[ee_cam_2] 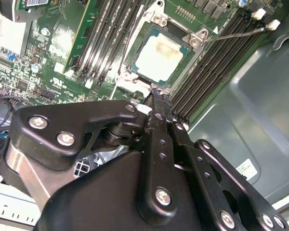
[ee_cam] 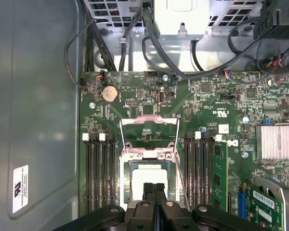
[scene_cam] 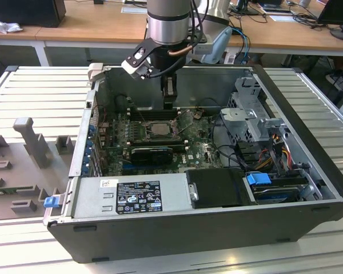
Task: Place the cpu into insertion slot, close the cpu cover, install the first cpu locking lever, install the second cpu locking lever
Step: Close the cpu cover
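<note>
At the exterior view's left, a grey plastic fixture (scene_cam: 31, 140) on the ribbed tabletop (scene_cam: 40, 85), well apart from the work. Next to it, an open computer case (scene_cam: 188, 234) lying on its side, with a grey power supply (scene_cam: 131, 194) along the near wall and a green board (scene_cam: 200, 151) on the case floor.

Near the board's middle, the cpu (scene_cam: 158, 129) (ee_cam_2: 164, 55) (ee_cam: 140, 175). Lies flat in the insertion slot (ee_cam: 124, 169), pale top up, square to the shiny rim. Long black memory slots (ee_cam: 98, 173) on either side of it.

Cover (ee_cam: 148, 118) swung open, off the cpu, on the side of the slot away from the tool. In the second wrist view, a thin metal lever (ee_cam_2: 236, 32) raised beside the slot, not latched.

Tool (scene_cam: 169, 104) (ee_cam_2: 155, 94) (ee_cam: 154, 186) narrow, its two fingers pressed together with nothing between them. In the exterior view, hangs from the arm over the board, just behind the slot. In both wrist views, fingertips right at the slot's near edge, at the cpu's border; held clear above, not touching.

Further toward the exterior view's right, a grey metal drive cage (scene_cam: 248, 123) with a bundle of coloured cables (scene_cam: 277, 151) beside it, against the case's far side wall.
</note>
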